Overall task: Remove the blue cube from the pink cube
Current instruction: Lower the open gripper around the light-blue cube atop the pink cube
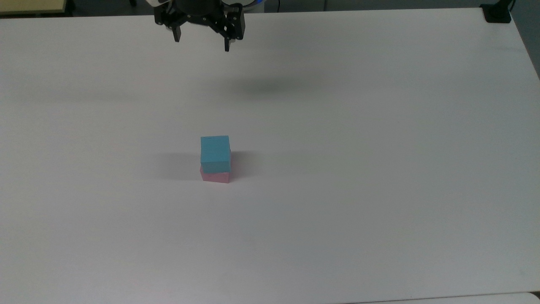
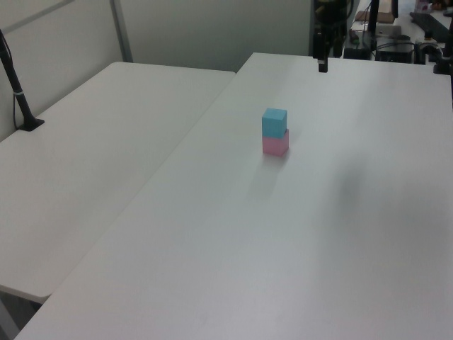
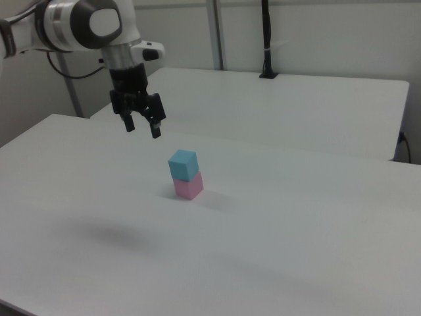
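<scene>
While the blue cube sits on the pink cube, the end effector hangs wide and empty. It is well apart from them above the counter.

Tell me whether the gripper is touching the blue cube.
Apart. The right view shows the gripper, jaws open, hanging in the air up-left of the blue cube, with bare table between.

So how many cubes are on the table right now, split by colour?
Blue cube: 1, stacked on top of the pink one
Pink cube: 1, resting on the table
Total: 2 cubes
</scene>
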